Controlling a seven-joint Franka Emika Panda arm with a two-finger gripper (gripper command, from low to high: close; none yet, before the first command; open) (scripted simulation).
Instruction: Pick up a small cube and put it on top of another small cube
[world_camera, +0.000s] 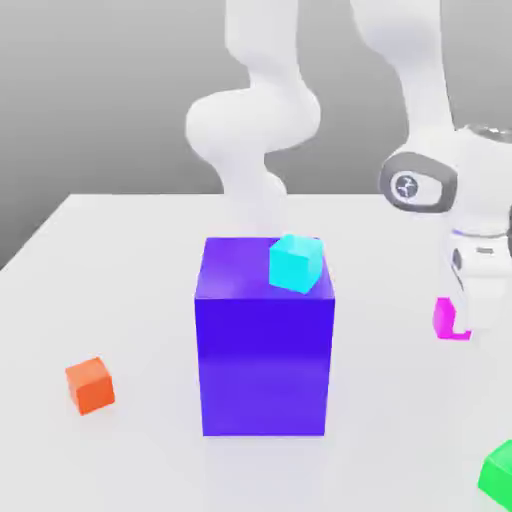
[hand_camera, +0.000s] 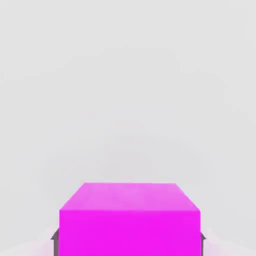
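One magenta cube (hand_camera: 130, 220) clamped in gripper (world_camera: 462, 325), far right of purple block (world_camera: 265, 340); gripped squarely, likely for lifting onto another cube.

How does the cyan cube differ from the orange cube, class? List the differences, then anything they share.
Colour: the cyan cube is light blue-green, while the orange cube is orange-red.
Support: the cyan cube sits on top of the big blue block, and the orange cube rests on the white table.
Place: the orange cube lies towards the exterior view's left of the cyan cube.
Both are small cubes, and neither is gripped.
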